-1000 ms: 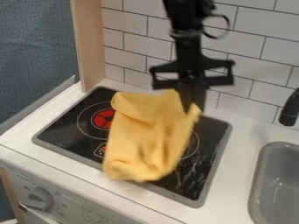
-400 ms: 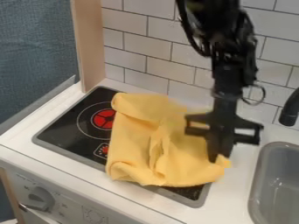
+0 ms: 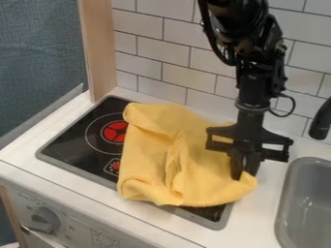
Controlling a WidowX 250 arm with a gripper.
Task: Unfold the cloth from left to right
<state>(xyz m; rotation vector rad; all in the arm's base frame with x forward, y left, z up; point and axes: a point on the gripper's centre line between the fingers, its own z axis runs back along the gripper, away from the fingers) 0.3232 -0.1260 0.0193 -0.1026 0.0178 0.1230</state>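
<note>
White tiled wall behind, black cooktop on white counter. Yellow cloth bunched over cooktop, center of frame, creased. Black gripper right of center, pointing down, low end at cloth's lower-right corner; can't tell if clamped on it or open.

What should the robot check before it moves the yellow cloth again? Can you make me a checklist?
1. Cloth lying on the stove top: ok, it covers much of it.
2. Gripper at the cloth's right side: ok, it is down at the corner near the sink.
3. Cloth spread flat: not ok, a wrinkle stands up in the middle.
4. Cloth out of the sink: ok, it ends before the rim.
5. Corner let go: cannot tell.
6. Nothing hidden under the cloth: cannot tell.
</note>
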